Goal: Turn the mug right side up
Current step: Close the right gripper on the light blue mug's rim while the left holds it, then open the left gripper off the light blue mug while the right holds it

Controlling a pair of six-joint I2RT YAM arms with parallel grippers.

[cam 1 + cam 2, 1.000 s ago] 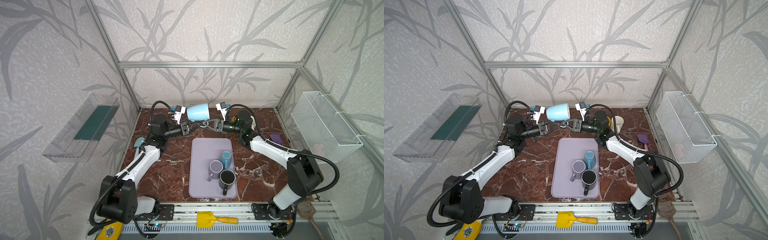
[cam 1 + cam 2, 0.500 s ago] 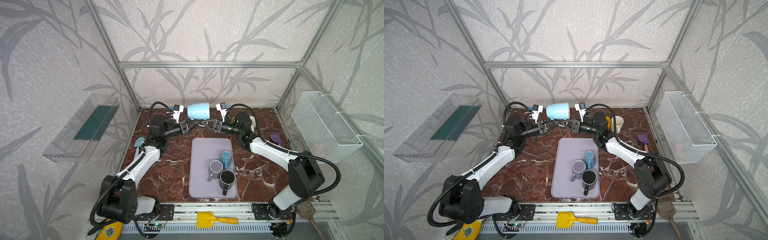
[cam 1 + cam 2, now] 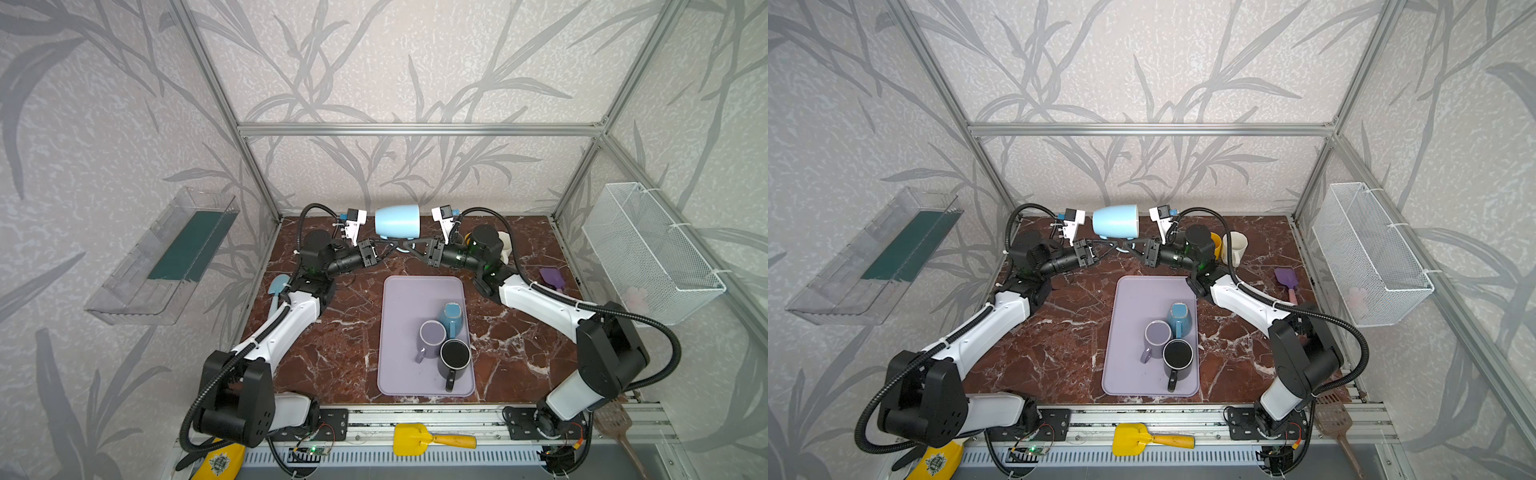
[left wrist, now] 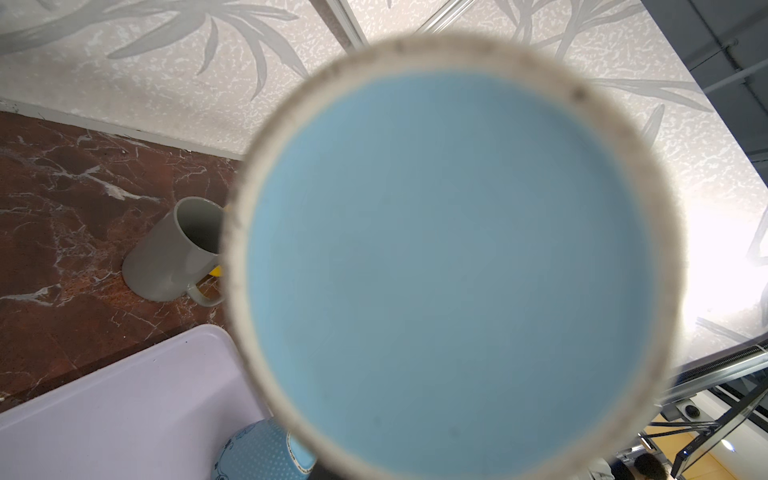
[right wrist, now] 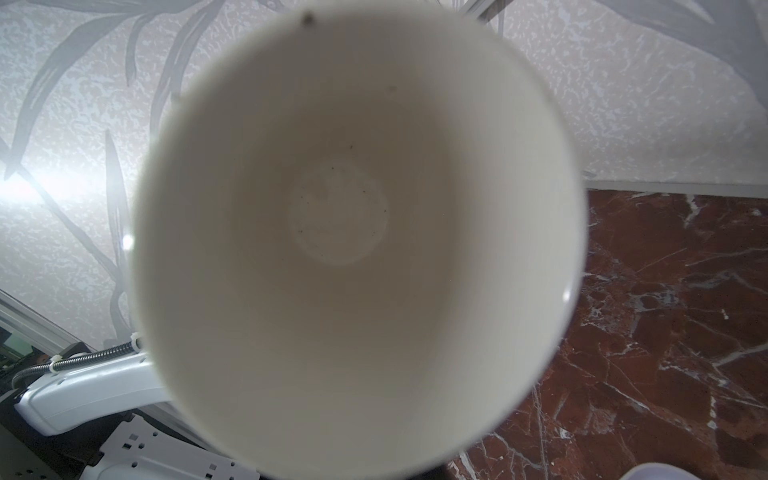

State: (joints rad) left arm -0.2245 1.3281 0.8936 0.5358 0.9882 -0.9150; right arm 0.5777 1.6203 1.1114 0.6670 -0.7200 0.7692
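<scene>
While the light blue mug point(image 3: 397, 220) hangs sideways above the rear of the bench point(image 3: 345, 332), mouth toward the right arm, the left claw point(image 3: 387, 246) and right claw point(image 3: 409, 244) meet beneath it, both clamped tight on its handle.

12 o'clock: light blue mug point(image 3: 397, 221) lies sideways in the air, held between left gripper point(image 3: 386, 248) and right gripper point(image 3: 411, 244); no way through.
1 o'clock: cream mug point(image 3: 1234, 247) and yellow mug point(image 3: 1216, 243) stand close together behind the right arm point(image 3: 540, 305).
3 o'clock: purple spatula point(image 3: 1287, 280) lies near the edge.
9 o'clock: blue spatula point(image 3: 277, 286) lies just beside the left arm point(image 3: 286, 320).
centre: tray point(image 3: 399, 291), its 12 o'clock half bare; teal mug point(image 3: 451, 318), lilac mug point(image 3: 431, 338) and black mug point(image 3: 455, 356) crowd its 5 o'clock part.
7 to 8 o'clock: open marble table point(image 3: 345, 353) between left arm and tray.
4 to 5 o'clock: open marble between tray and right arm.
</scene>
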